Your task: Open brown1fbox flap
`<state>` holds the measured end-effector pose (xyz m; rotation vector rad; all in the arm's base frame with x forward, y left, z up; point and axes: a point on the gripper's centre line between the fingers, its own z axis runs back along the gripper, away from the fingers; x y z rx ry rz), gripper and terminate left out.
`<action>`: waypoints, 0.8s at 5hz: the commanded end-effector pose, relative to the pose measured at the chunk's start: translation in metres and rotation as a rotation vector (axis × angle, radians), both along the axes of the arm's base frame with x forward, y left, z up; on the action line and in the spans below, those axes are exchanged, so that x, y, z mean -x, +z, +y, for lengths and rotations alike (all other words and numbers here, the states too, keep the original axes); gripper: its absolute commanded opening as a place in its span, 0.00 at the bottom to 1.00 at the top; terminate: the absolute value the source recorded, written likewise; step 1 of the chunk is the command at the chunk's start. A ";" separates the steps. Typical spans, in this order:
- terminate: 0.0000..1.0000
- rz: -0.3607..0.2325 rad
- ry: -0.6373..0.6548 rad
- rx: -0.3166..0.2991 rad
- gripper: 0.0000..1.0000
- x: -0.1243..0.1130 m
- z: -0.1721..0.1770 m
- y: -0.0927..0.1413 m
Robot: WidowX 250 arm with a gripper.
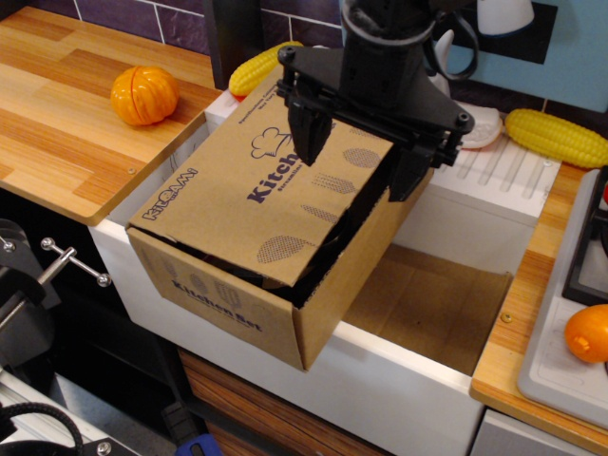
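White sink (446, 218) holds one brown1fbox (237, 294); hand (358, 157), fingers apart, over flap (275, 190).

Printed in dark blue on the flap (285, 185) of the brown1fbox (275, 247): "Kitch", cut off by the gripper (359, 160), beneath a chef-hat logo, plus small unreadable lines. Near the flap's left edge, "KIDAMI", read uncertainly. On the near side wall, "Kitchen Set".
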<state>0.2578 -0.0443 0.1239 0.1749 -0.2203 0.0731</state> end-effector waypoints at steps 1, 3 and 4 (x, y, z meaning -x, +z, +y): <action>0.00 0.000 0.000 0.000 1.00 0.000 0.000 0.000; 0.00 -0.053 -0.003 -0.129 1.00 0.000 0.002 -0.010; 0.00 -0.072 -0.006 -0.142 1.00 -0.001 0.007 -0.016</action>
